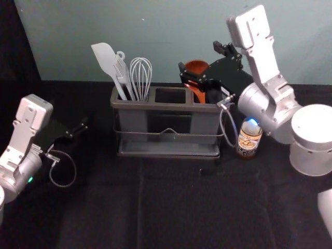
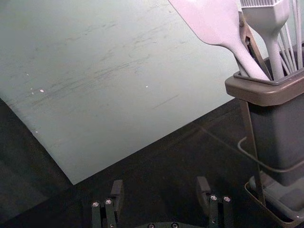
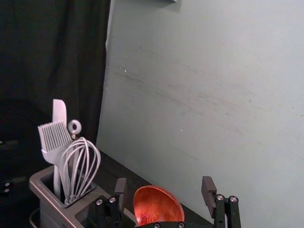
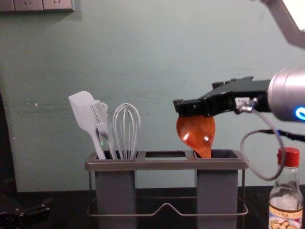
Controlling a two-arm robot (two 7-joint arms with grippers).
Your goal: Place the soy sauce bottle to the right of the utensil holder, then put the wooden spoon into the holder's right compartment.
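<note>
On the desk [image 1: 171, 218], below and right of the right gripper [image 1: 199, 58], the soy sauce bottle [image 1: 249, 141] stood upright, right of the utensil holder [image 1: 171, 107]. Left gripper [image 1: 81, 127] was left of holder, fingers spread. Right fingers were open, spoon released: wooden spoon [image 4: 196, 136] sat bowl-up just under them, handle in right compartment. Well left of those fingers: spatula [image 1: 106, 59], brush [image 4: 100, 117], whisk [image 1: 141, 78]. Wall [image 1: 155, 31] behind.
</note>
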